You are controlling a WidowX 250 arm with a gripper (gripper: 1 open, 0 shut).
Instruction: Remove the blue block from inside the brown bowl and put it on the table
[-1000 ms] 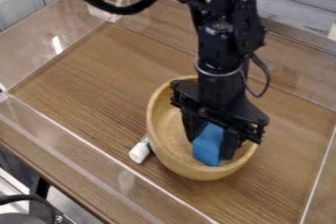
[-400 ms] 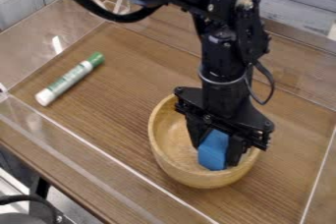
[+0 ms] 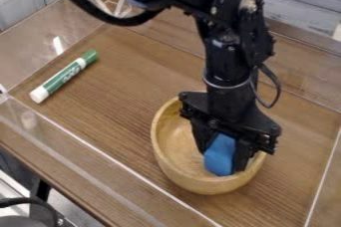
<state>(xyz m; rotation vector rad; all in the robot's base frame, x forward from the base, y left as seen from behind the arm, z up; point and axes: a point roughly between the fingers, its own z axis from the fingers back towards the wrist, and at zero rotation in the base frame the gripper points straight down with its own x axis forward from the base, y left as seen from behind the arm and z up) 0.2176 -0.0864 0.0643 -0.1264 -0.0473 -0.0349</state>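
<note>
The brown bowl (image 3: 166, 137) sits on the table (image 3: 120, 121) at the lower right of the camera view. The black arm reaches straight down into it. My gripper (image 3: 224, 154) is shut on the blue block (image 3: 220, 157), which stands upright between the two black fingers (image 3: 244, 151) inside the bowl. The block's lower end is close to the bowl's floor; I cannot tell whether it touches. The arm hides the back of the bowl.
A white marker with a green cap (image 3: 63, 77) lies on the table at the left. Clear plastic walls (image 3: 80, 136) run along the table's edges, close to the bowl at the front and right.
A second ago the marker's white end showed by the bowl's left rim; it now lies far off to the left. The gripper has stayed shut on the block in the bowl.
</note>
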